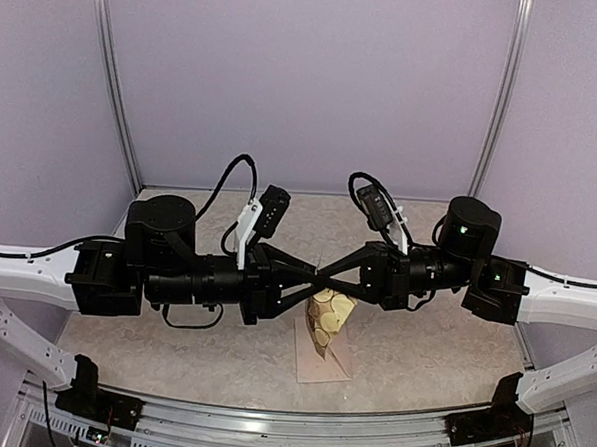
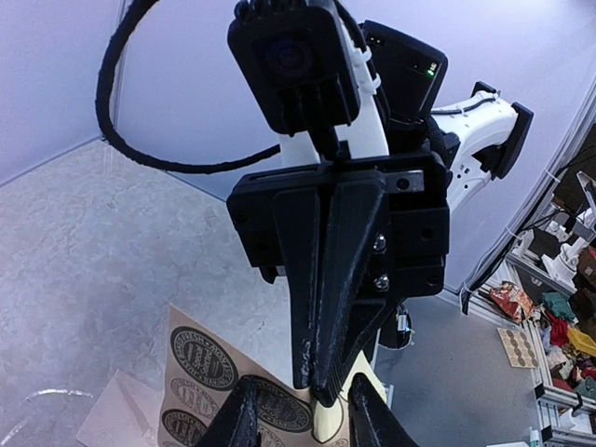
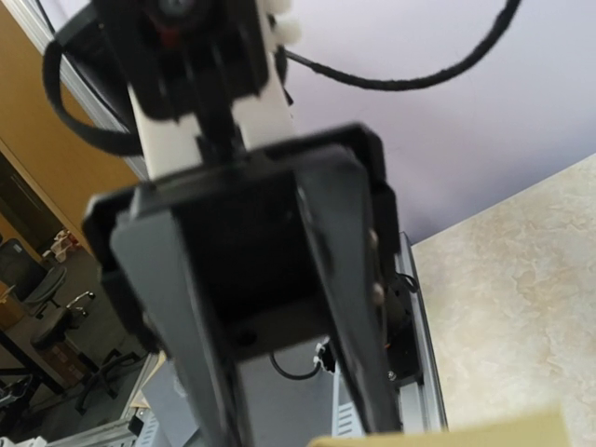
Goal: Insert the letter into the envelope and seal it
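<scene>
The right gripper has its fingers pressed together on the top edge of the yellowish sticker sheet, which hangs from its tips above the table. The left gripper meets it tip to tip, fingers spread either side of that pinch (clearest in the left wrist view). The envelope lies flat on the table directly beneath the hanging sheet, near the front edge.

Left pincer, right pincer, sticker sheet block envelope; far table open.
</scene>
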{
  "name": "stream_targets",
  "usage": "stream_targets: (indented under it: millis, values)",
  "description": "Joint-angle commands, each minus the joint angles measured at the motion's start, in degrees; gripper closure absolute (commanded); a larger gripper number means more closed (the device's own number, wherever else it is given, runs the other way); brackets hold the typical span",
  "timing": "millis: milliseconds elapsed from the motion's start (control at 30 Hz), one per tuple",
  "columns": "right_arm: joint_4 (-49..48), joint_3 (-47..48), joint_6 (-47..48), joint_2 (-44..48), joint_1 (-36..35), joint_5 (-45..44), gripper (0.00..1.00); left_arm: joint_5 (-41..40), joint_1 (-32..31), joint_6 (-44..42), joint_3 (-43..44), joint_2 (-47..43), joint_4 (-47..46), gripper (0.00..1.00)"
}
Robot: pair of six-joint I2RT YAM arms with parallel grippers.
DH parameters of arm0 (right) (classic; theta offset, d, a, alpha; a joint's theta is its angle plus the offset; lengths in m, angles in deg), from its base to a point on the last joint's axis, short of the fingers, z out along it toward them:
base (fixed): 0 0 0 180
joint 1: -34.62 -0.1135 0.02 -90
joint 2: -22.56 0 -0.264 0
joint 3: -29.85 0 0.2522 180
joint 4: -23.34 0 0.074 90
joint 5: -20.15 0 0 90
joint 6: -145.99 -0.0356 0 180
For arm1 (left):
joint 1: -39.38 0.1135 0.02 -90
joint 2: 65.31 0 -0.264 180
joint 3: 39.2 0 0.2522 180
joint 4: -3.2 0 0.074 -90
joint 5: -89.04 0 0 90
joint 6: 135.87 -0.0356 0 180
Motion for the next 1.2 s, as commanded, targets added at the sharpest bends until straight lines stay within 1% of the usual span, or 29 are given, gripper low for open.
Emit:
stream_targets:
  millis: [0, 267, 400, 633, 867, 1000, 1167]
  values:
    - [0.4, -0.5, 0.0, 1.5, -0.5, 0.2, 1.00, 1.8, 0.6, 0.6, 2.5, 1.4, 1.0, 0.69]
    - [0.1, -0.8, 0.0, 1.7, -0.4, 0.1, 1.00, 2.1, 1.5, 1.2, 0.8, -0.1, -1.6, 0.71]
    - [0.0, -0.9, -0.1, 1.7, -0.5, 0.0, 1.00, 3.1, 2.3, 2.2, -0.9, -1.7, -3.1, 0.78]
    - [-0.3, -0.8, -0.4, 1.8, -0.5, 0.2, 1.00, 4.5, 2.6, 2.7, -1.7, -2.2, -3.8, 0.80]
    - [-0.3, -0.7, -0.5, 1.9, -0.5, 0.2, 1.00, 5.4, 2.6, 2.9, -1.4, -1.3, -3.5, 0.78]
    - [-0.7, -0.7, -0.6, 2.0, -0.5, 0.5, 1.00, 5.3, 2.6, 3.0, -1.5, -1.2, -3.4, 0.75]
    - [-0.8, -0.7, -0.6, 2.0, -0.5, 0.8, 1.00, 5.5, 2.6, 3.2, -1.2, -0.7, -3.4, 0.74]
